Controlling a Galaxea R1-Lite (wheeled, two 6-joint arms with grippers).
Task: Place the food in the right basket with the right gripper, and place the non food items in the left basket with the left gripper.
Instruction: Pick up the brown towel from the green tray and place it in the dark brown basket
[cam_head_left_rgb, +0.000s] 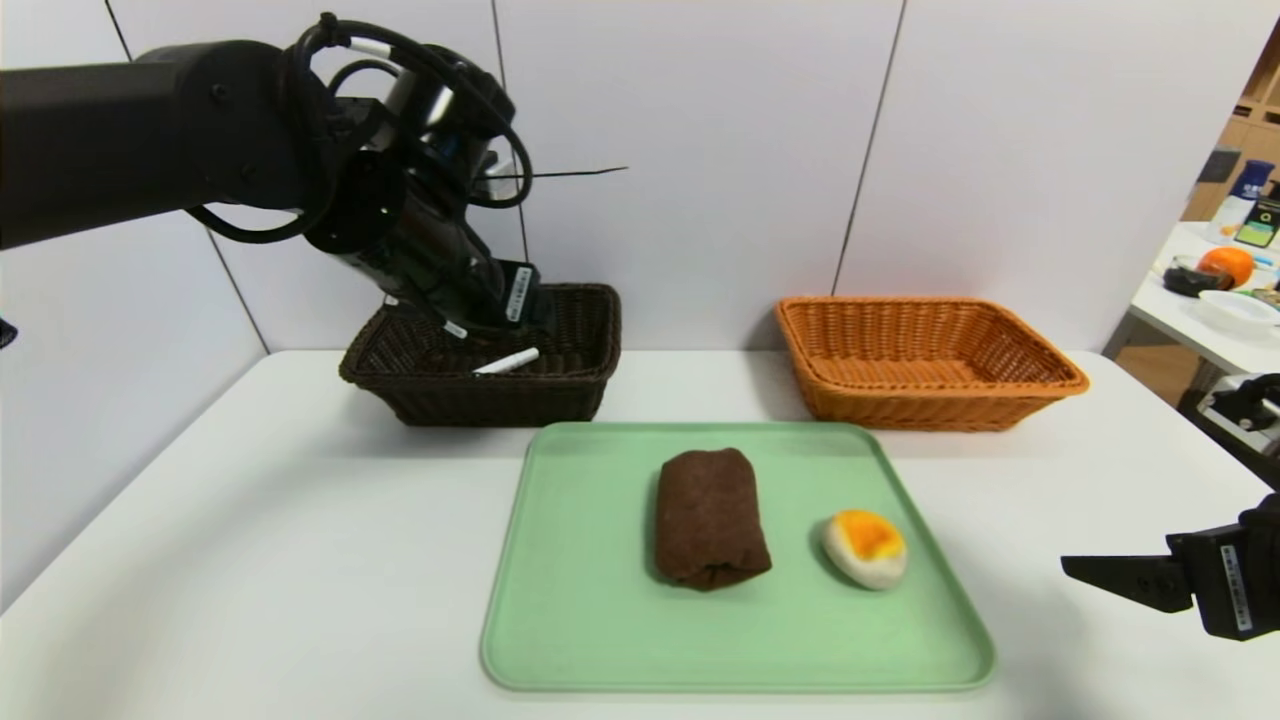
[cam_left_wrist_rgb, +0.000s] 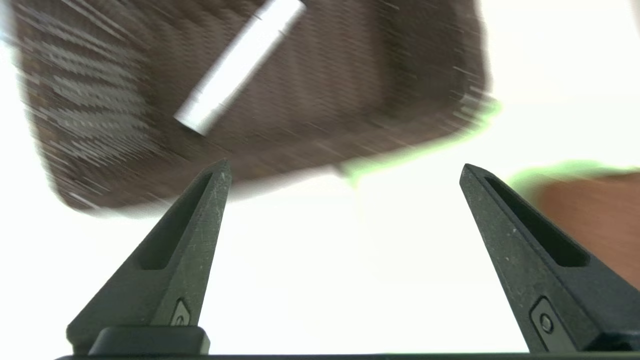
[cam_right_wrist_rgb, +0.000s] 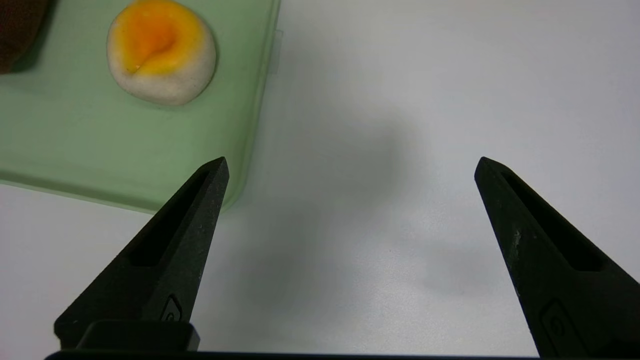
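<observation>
jaws spread wide, hovering with left gripper (cam_left_wrist_rgb: 345, 165) over dark basket (cam_head_left_rgb: 500, 403), white marker (cam_head_left_rgb: 507, 362) lying inside. seeing brown towel (cam_head_left_rgb: 710, 515) and bun (cam_head_left_rgb: 866, 548) on green tray (cam_head_left_rgb: 600, 635); hovering beside it with right gripper (cam_right_wrist_rgb: 352, 159), also spread.

A white table (cam_head_left_rgb: 330, 560) is observed. Two wicker baskets, one dark brown (cam_head_left_rgb: 500, 402) and one orange (cam_head_left_rgb: 930, 412), are set along its far side; a green tray (cam_head_left_rgb: 590, 600) is laid flat nearer.

White marker (cam_head_left_rgb: 507, 362) inside dark basket (cam_head_left_rgb: 483, 390) — brown rolled towel (cam_head_left_rgb: 710, 518), orange-topped bun (cam_head_left_rgb: 866, 549) on green tray (cam_head_left_rgb: 740, 640).
</observation>
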